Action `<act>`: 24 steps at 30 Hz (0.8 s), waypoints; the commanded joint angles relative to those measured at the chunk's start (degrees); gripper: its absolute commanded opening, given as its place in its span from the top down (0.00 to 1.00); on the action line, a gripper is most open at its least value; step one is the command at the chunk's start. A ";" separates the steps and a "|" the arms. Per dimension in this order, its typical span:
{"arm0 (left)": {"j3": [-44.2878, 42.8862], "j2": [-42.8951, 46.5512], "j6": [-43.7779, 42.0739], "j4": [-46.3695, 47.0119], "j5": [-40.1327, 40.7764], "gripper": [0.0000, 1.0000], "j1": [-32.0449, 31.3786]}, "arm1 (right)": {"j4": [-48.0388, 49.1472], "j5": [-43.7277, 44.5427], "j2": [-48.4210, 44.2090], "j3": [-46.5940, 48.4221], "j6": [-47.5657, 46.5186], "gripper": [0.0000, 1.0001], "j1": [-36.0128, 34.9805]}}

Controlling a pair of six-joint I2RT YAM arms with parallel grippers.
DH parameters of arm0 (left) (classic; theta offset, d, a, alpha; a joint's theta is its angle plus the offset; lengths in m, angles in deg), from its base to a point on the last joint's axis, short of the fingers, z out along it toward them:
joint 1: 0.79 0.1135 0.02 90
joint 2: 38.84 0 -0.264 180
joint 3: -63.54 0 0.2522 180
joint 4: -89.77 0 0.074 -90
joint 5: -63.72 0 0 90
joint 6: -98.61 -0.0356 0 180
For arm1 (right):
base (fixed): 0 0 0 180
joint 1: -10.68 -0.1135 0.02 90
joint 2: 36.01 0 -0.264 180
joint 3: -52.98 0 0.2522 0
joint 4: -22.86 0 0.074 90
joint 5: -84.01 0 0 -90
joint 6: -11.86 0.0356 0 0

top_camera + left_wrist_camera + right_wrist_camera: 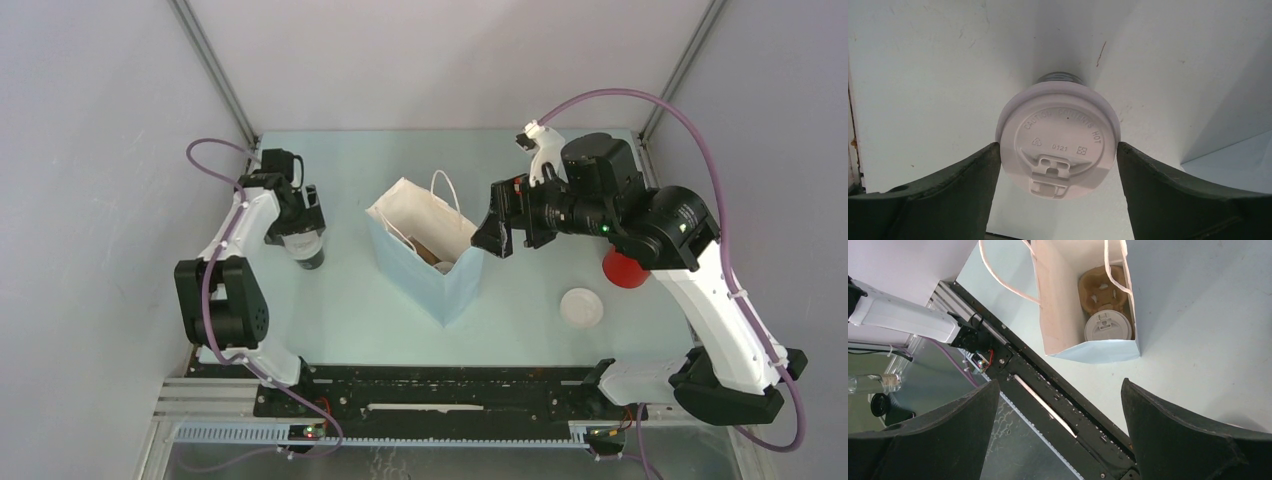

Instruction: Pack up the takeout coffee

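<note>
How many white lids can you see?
3. The first lid caps the dark cup in the left hand; the second lid sits inside the paper bag; the loose lid lies on the table near the red cup. The bag could hide more.

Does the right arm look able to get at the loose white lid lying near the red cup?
Probably yes. The lid lies uncovered on the table on that arm's side, and the right gripper hangs by the bag, jaws open and empty.
</note>
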 commanded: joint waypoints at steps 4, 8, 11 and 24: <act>-3.07 -0.29 -1.51 0.57 0.99 0.23 -1.79 | 2.32 -1.26 0.73 0.20 1.21 0.00 0.52; -3.02 0.54 -1.50 -0.76 1.69 0.31 -2.14 | 2.32 -1.11 0.92 -0.08 0.76 0.00 0.53; -1.98 3.32 -1.07 -2.40 2.17 0.34 -4.63 | 2.37 -0.83 0.76 -0.79 0.33 0.00 0.61; 18.78 28.15 19.50 -7.09 2.46 0.34 -28.56 | 4.48 -1.87 -0.95 -7.77 0.19 0.00 0.61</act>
